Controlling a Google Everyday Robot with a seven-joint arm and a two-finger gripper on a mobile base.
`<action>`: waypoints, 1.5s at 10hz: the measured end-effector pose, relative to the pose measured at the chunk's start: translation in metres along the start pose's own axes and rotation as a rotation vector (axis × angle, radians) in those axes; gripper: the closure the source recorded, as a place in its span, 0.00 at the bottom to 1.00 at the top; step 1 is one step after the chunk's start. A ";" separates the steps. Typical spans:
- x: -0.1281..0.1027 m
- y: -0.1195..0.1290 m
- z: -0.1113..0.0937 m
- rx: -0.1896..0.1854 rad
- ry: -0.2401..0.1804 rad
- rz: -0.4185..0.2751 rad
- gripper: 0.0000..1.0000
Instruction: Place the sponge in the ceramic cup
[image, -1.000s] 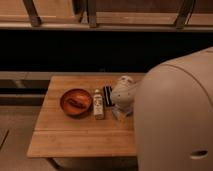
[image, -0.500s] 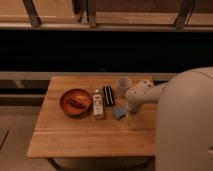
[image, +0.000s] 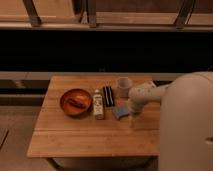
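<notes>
The robot's pale body (image: 189, 127) fills the lower right of the frame and hides the right end of the wooden surface (image: 90, 137). Its arm (image: 152, 93) reaches leftward from it across the surface and bends down at the wrist. On the left stands a wide reddish-brown bowl (image: 63, 102), then a small bottle (image: 98, 105) lying lengthwise, then a black ridged object (image: 108, 95) just beside it.

The ceramic cup (image: 123, 86) stands upright near the upper edge of the surface, just right of the black object. The sponge (image: 120, 111) lies flat on the surface outside the cup, directly below it in the frame and close to it but apart, with the bottle just to its left. Its longer side seems to run roughly across the frame, though this is not certain.

The gripper (image: 133, 114) hangs down just right of the sponge, at about its level. Whether it is spread or closed cannot be told, nor whether it touches the sponge.

So the sponge lies a short way left of the gripper, and the cup up-frame of both. I judge the path from sponge to cup short and unobstructed. Bare wood lies open below the sponge, while the bottle and black object crowd the left.
</notes>
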 end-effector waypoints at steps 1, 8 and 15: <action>0.001 -0.004 0.001 0.001 0.006 -0.008 0.20; -0.043 -0.077 0.009 -0.001 0.175 -0.139 0.20; -0.023 -0.058 0.030 -0.111 0.219 -0.025 0.20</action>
